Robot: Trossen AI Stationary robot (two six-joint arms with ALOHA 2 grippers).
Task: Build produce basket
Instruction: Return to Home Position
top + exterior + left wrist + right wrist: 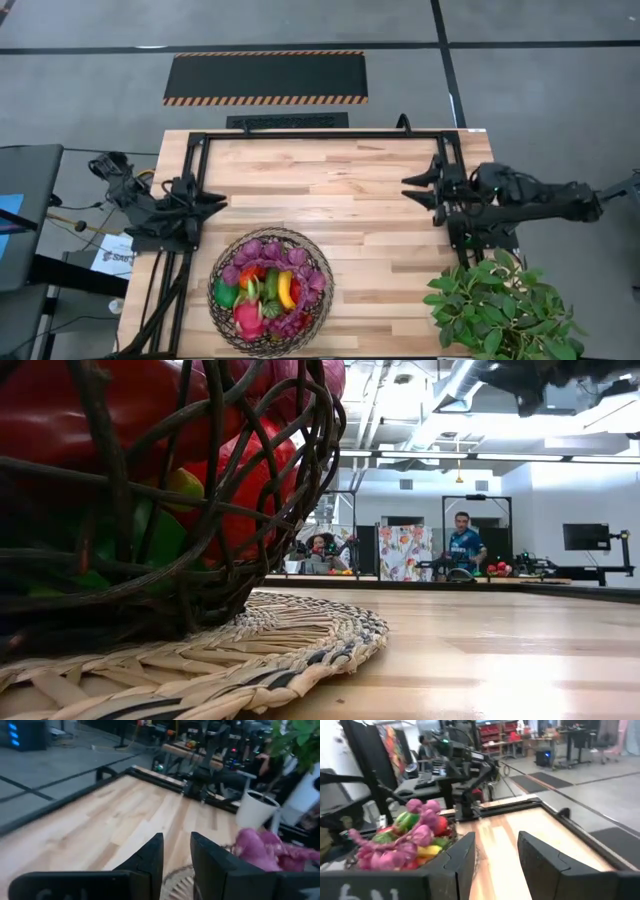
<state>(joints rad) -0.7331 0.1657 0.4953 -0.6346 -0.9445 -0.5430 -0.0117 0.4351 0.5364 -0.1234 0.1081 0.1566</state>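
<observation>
The basket (217, 272), a round bowl of dark woven wire, stands on a straw mat (300, 645) near the table's front edge, left of the middle. It is piled with produce: a string of purple onions (262, 249), a yellow banana (287, 290), a pink dragonfruit (248, 318), and red and green pieces. My left gripper (222, 203) hovers at the table's left side, just beyond the basket, open by a narrow gap and empty (176, 840). My right gripper (408, 190) hovers at the right side, pointing left, open and empty (496, 840).
A leafy green plant (505, 310) in a white pot (255, 807) stands at the near right corner. A black rail frame (320, 134) runs along the table's far and side edges. Bare wood lies between the two grippers. People sit far behind in the low view.
</observation>
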